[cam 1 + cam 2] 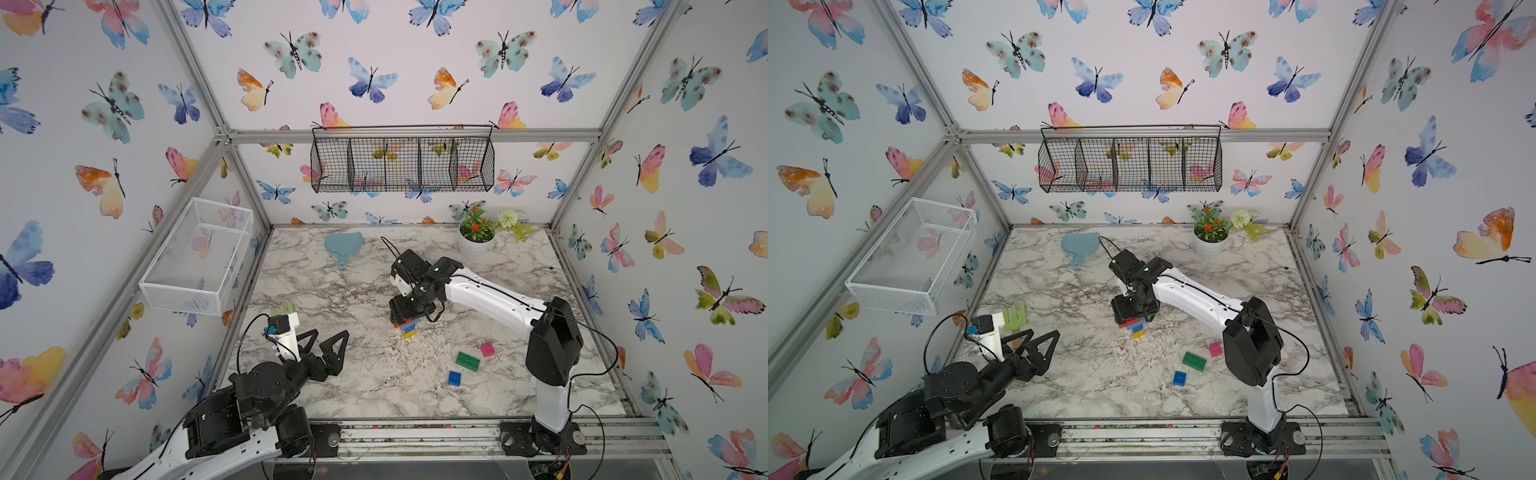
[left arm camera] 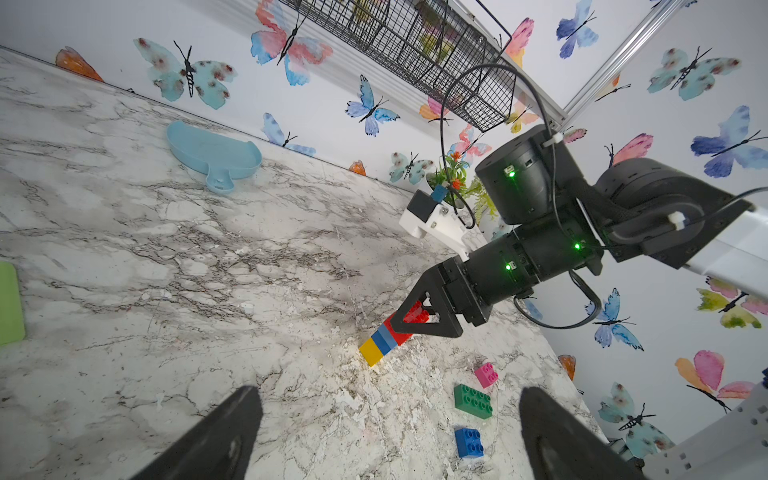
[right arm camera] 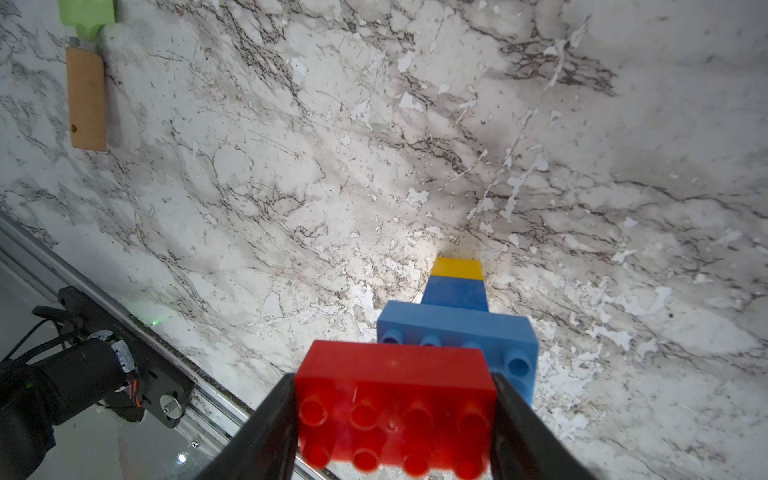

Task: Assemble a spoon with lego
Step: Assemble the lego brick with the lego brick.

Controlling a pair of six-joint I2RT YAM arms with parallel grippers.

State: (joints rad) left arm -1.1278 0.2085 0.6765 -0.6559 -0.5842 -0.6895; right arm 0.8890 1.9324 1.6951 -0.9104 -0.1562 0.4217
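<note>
Desk, marble-patterned. My left tool – jaws spread, empty, near the left edge. My right tool pinches the red brick of the part-built spoon mid-desk, yellow end down. Loose nearby: green brick, pink brick, blue brick.

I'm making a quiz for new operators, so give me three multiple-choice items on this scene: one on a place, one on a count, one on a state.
1. Where on the table does the teal paddle lie? A) far back B) front edge C) right edge
2. How many loose bricks lie apart from the part-built spoon? A) one B) three C) five
3. The right gripper is: A) open, empty B) shut on the part-built spoon C) shut on the paddle
Answers: 1 A, it lies near the back wall; 2 B, the pink brick, green brick and blue brick; 3 B, its fingers clamp the spoon's red brick.
</note>
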